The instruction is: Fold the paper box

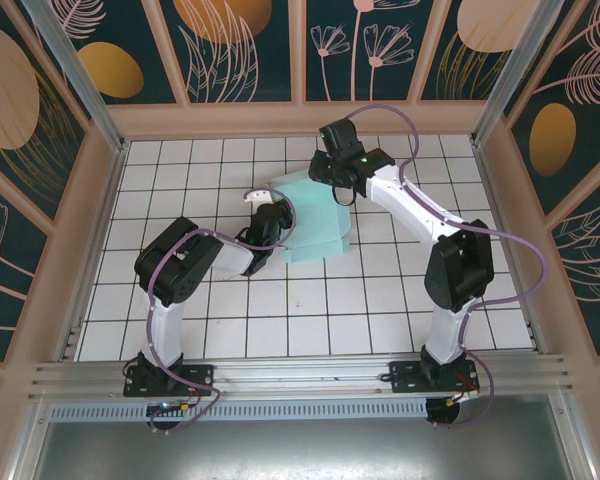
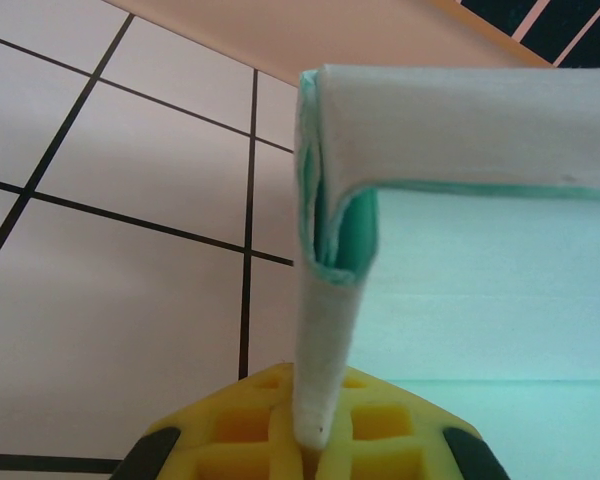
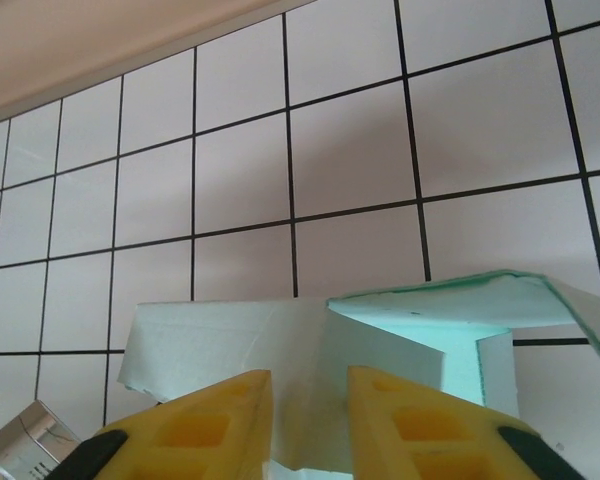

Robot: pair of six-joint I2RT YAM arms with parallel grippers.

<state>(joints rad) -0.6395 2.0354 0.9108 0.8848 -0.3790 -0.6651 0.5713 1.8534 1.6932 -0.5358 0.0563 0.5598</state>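
paper box (image 2: 480, 300) cut off at left wrist view's right edge, partly hidden behind right hand (image 3: 310, 385)

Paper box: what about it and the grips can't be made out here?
- Top external: the left gripper and right gripper cover the left and far edges of the paper box.
- Left wrist: the box runs off the right edge, so its shape is unclear.
- Right wrist: the fingers hide the box's lower part; whether they touch the card is unclear.
- Same view: a metallic thing, cropped at the corner, unidentifiable.
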